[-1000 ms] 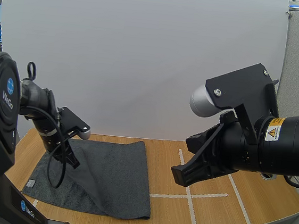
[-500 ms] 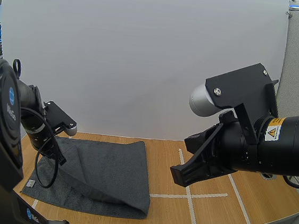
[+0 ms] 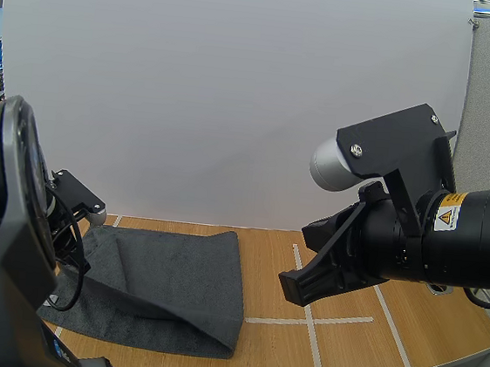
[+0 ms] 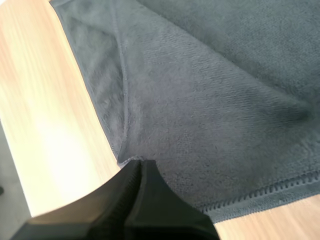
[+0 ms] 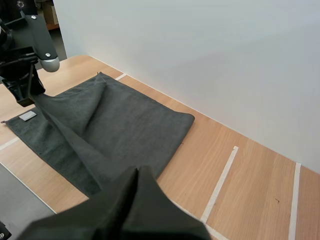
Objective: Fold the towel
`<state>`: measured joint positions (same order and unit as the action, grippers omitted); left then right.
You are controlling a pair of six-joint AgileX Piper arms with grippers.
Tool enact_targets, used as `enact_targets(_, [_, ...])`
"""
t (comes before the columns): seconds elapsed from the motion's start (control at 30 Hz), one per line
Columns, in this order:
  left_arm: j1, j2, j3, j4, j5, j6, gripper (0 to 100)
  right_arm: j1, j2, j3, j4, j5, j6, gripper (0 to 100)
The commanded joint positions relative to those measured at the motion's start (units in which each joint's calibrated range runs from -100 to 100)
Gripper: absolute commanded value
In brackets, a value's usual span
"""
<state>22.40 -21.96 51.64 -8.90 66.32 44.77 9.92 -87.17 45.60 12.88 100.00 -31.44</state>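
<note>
The only label I can pick out is a yellow warning sticker (image 3: pixel 449 211) with a black triangle on my right arm; its print is too small to read. A blue mark (image 3: pixel 55 352) low on my left arm's casing is unreadable too. A small pale tag (image 5: pixel 27 116) lies on the towel's front left corner, with no lettering I can make out.

The dark grey towel (image 3: pixel 175 268) lies on the left half of the table (image 3: pixel 405 327), reaching from near the rear edge to near the front edge. My left gripper (image 4: pixel 140 164) has its fingers closed on a hemmed corner of it, holding that part up off the layer below. My right gripper (image 5: pixel 137 172) is closed on nothing, hanging over the white tape lines (image 3: pixel 309 322) right of the towel. In the high view my left arm's bulky casing blocks the towel's left edge.
</note>
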Motion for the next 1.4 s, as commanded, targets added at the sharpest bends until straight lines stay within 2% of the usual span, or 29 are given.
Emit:
enact_targets(0.0, [0.39, -0.6, 0.4, -2.0, 3.1, 1.0, 0, -0.1, -0.5, 0.0, 0.6, 0.0, -0.1, 0])
enact_targets(0.17, [0.39, -0.4, 2.2, -2.4, 2.8, 1.9, 0, -0.1, -0.5, 0.0, 0.6, 0.0, -0.1, 0])
enact_targets(0.53, [0.49, -0.4, 5.8, 0.8, -7.3, 2.0, 0, -0.1, -0.5, 0.0, 0.5, 0.0, -0.1, 0])
enact_targets(0.73, [3.72, -0.4, 5.8, 1.2, -12.9, 5.3, 0, -0.1, -0.5, 0.0, 0.0, 0.0, -0.1, 0])
enact_targets(0.87, [5.21, -0.4, 5.8, -0.3, -13.0, 7.4, 0, -0.1, -0.5, 0.0, 0.3, 0.0, -0.1, 0])
enact_targets(1.07, [5.39, -0.2, 5.8, -3.7, -6.5, 9.0, 0, -0.1, -0.5, 0.0, 1.0, 0.0, -0.1, 0])
enact_targets(1.37, [5.39, 2.5, 5.8, -4.9, -6.7, 9.1, 0, -0.1, -0.5, 0.0, 1.0, 0.0, -0.1, 0])
